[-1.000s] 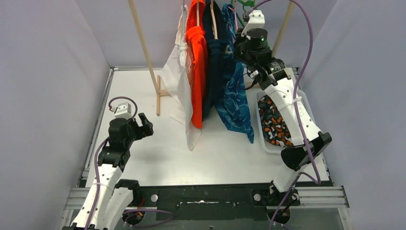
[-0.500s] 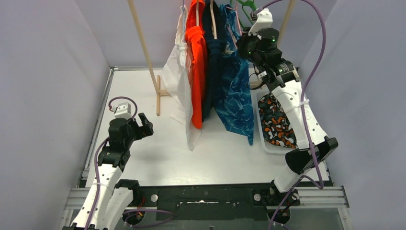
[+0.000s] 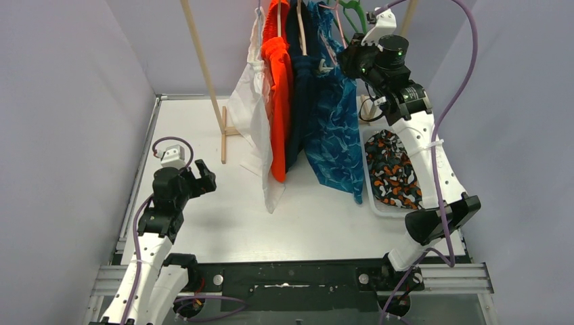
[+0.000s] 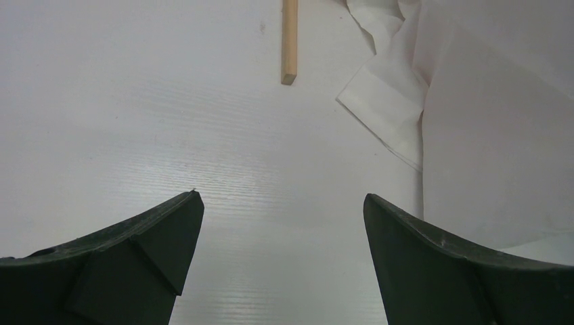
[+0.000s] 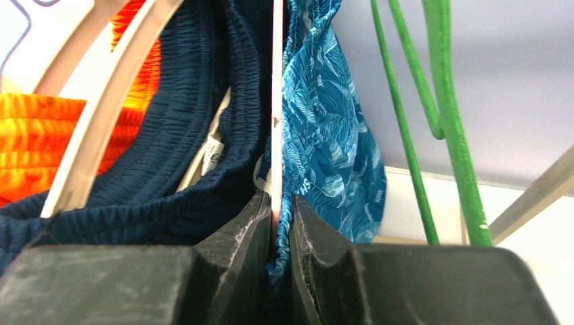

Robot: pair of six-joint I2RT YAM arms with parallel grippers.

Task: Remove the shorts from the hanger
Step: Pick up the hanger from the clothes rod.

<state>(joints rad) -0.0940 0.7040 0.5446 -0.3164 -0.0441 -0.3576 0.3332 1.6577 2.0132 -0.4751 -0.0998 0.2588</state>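
Observation:
White shorts (image 3: 249, 112), bright orange shorts (image 3: 279, 101), dark navy shorts (image 3: 303, 95) and blue leaf-patterned shorts (image 3: 335, 135) hang on hangers from a rail. The camouflage shorts (image 3: 391, 172) lie in a white bin. My right gripper (image 3: 346, 62) is raised at the rail and shut on the waistband of the blue leaf-patterned shorts (image 5: 325, 128), with a thin pale hanger arm (image 5: 276, 101) pinched along it. The navy shorts (image 5: 196, 135) hang just left of the fingers. My left gripper (image 3: 203, 181) is open and empty low over the table, near the white shorts' hem (image 4: 433, 122).
An empty green hanger (image 3: 355, 15) hangs right of the blue shorts; it also shows in the right wrist view (image 5: 447, 122). The wooden rack has slanted legs (image 3: 203, 68) and a foot bar (image 3: 223, 139) on the table. The white bin (image 3: 369, 176) stands at the right.
My right gripper has barely moved, still shut on the blue leaf-patterned waistband. The left arm has not moved.

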